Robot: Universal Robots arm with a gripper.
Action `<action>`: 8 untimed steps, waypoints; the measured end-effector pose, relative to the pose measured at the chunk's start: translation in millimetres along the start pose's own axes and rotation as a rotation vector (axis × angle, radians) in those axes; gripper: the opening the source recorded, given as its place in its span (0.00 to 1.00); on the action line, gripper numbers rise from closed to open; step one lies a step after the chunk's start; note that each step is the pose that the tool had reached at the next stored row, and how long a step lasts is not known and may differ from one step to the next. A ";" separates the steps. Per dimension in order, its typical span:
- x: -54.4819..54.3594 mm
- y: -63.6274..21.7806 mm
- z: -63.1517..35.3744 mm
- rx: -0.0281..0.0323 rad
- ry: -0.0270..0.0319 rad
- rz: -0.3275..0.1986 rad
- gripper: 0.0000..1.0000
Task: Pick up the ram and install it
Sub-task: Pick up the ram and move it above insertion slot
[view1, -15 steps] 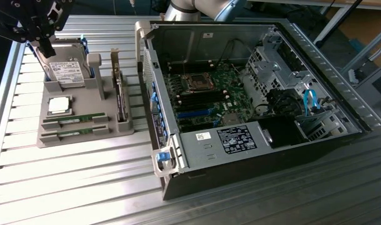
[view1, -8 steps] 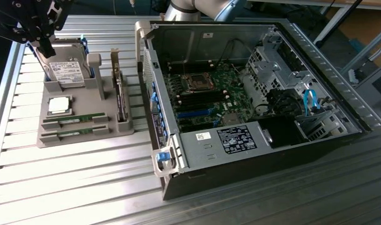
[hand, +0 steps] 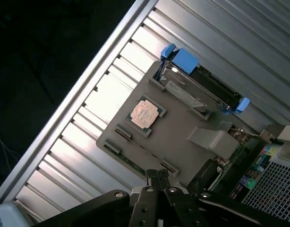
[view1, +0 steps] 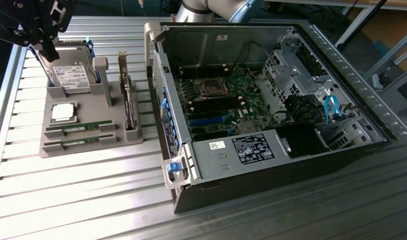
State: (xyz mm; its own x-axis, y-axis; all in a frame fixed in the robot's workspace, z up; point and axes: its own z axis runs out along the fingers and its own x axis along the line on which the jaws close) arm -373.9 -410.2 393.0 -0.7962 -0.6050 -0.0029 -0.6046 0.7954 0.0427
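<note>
Two ram sticks [view1: 78,128] [view1: 77,143], thin green boards, lie side by side in slots at the near end of a grey holder tray [view1: 89,112]. In the wrist view they show as narrow strips [hand: 142,151] [hand: 128,164] just ahead of my fingertips. My black gripper [view1: 46,47] hangs high above the far corner of the tray at the exterior view's left, over the hard drive [view1: 73,75]. Its fingers [hand: 157,177] are pressed together, shut on nothing. The open computer case [view1: 270,100] lies beside the tray, with its motherboard [view1: 217,107] exposed.
The tray also carries a silver processor chip [view1: 63,111] and an upright card with a metal bracket [view1: 127,102]. The table is ribbed aluminium [view1: 83,190], with its edge rail along the exterior view's left. Inside the case sit a power supply [view1: 257,150] and blue cables [view1: 331,107].
</note>
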 end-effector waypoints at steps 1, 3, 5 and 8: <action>0.0 0.0 0.0 0.0000 0.0006 -0.016 0.10; 0.0 0.0 0.0 -0.0001 0.0017 -0.040 0.10; 0.0 0.0 0.0 -0.0003 0.0038 -0.089 0.10; 0.0 -0.1 0.0 -0.0005 0.0069 -0.162 0.10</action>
State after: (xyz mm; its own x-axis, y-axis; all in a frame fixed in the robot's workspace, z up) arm -373.9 -410.3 393.0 -0.6881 -0.7256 -0.0029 -0.7251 0.6873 0.0427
